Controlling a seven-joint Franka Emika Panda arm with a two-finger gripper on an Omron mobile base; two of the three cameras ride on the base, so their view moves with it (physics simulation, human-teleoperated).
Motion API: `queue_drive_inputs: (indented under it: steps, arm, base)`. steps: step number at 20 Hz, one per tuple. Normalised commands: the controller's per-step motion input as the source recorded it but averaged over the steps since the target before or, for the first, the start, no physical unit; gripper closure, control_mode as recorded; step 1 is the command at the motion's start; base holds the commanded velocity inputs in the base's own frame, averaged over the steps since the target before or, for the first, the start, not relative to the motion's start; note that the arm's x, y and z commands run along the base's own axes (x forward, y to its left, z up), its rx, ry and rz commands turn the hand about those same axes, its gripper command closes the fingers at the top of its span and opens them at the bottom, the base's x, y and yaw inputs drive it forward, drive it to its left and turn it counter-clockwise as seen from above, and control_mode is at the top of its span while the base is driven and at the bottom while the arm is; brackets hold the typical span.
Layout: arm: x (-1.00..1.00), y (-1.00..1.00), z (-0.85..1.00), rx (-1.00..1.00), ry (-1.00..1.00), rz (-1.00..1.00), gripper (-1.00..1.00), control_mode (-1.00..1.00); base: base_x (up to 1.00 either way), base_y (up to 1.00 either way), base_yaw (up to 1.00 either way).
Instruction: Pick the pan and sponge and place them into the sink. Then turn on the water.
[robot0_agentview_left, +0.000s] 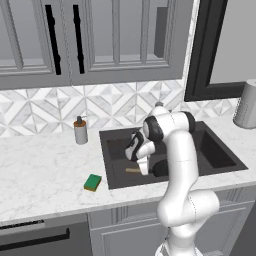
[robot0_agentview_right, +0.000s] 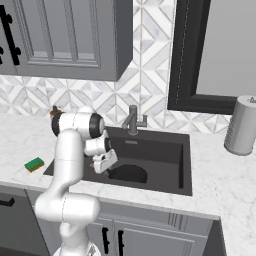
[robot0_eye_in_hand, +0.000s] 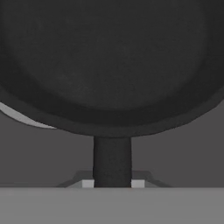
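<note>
my gripper (robot0_agentview_left: 140, 167) hangs low inside the sink (robot0_agentview_left: 220, 159), its fingers pinched on the neck of the pan's handle. the pan (robot0_eye_in_hand: 109, 65) sits to the right of the gripper, its round black bowl down in the basin over the drain. the sponge (robot0_agentview_left: 92, 182) lies on the table (robot0_agentview_left: 40, 170), well off to my gripper's left, just beside the sink's front corner. the faucet (robot0_agentview_right: 132, 119) stands beyond the gripper at the back rim, and a soap dispenser (robot0_agentview_left: 80, 131) is farther left.
</note>
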Motion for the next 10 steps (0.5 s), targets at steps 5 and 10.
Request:
queue_drive_inputs:
  steps: [5, 10]
  arm:
    - [0.01, 0.0, -0.51, 0.0, -0.01, 0.0, 1.0, -1.0]
    - [0.22, 0.03, -0.42, 0.0, 0.0, -0.01, 1.0, -1.0]
  base:
    - [0.0, 0.0, 0.0]
    - [0.0, 0.0, 0.0]
